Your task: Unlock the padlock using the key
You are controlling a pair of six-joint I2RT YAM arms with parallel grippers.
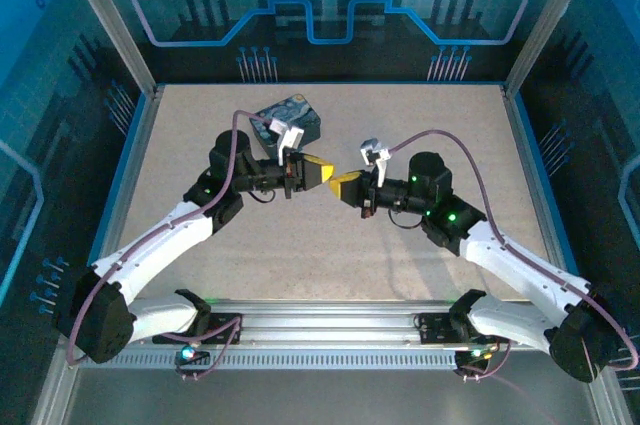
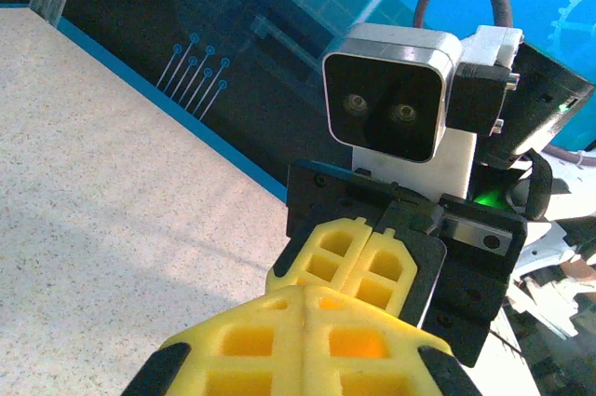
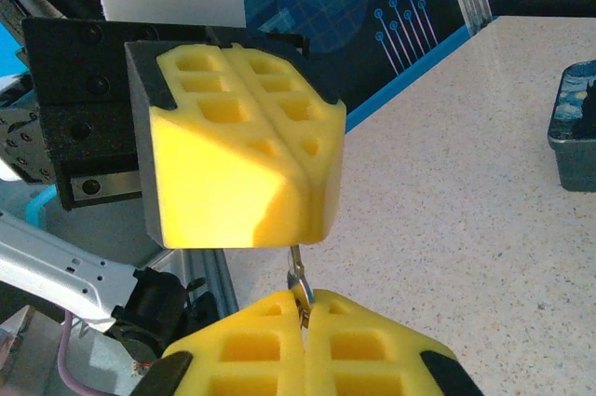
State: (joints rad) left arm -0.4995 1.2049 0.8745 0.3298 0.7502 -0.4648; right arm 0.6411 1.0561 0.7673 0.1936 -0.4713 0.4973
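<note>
Nearest: right gripper, bottom centre of right wrist view, yellow foam fingers clenched on key. Speckled beige table across middle of top view. Dark blue patterned box upper centre, just behind left arm's wrist. Next, left gripper clenched, tip to tip with right at frame centre; any contents hidden. Smallest, key: thin metal sliver, upright between right fingertips, top end at lower edge of left gripper.

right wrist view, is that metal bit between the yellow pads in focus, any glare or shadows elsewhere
Right wrist: the thin metal piece is fairly sharp, with a small glint. Left wrist: the near yellow pads are slightly blurred, soft shadow across the table. Top external: even, blue-tinted light, no strong glare.
</note>
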